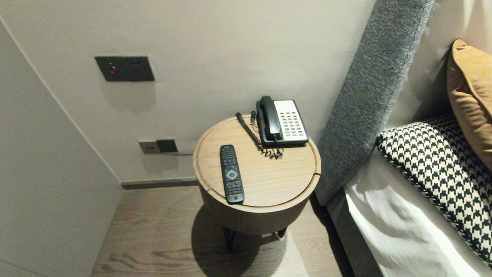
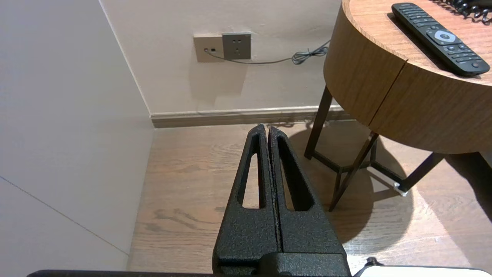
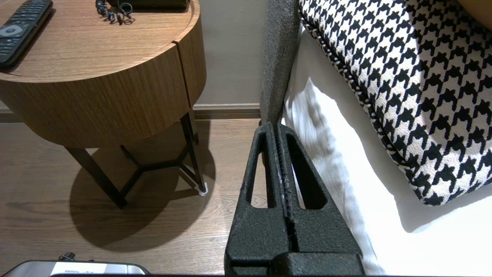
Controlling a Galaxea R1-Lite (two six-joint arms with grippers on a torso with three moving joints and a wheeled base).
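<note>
A black remote control (image 1: 231,173) lies on the round wooden bedside table (image 1: 269,181), near its front left edge. A black and white desk telephone (image 1: 281,121) with a coiled cord (image 1: 253,134) sits at the table's back. Neither arm shows in the head view. My left gripper (image 2: 267,127) hangs shut and empty over the wooden floor, left of the table and below its top; the remote (image 2: 440,36) lies up to its right. My right gripper (image 3: 277,125) is shut and empty too, low between the table (image 3: 115,88) and the bed's white sheet (image 3: 346,161).
A grey upholstered headboard (image 1: 369,100) and bed with a houndstooth pillow (image 1: 438,161) and a tan cushion (image 1: 471,96) stand to the right. Walls close in at the left and back, carrying a switch panel (image 1: 125,68) and sockets (image 1: 158,146). Dark table legs (image 2: 346,169) stand on the floor.
</note>
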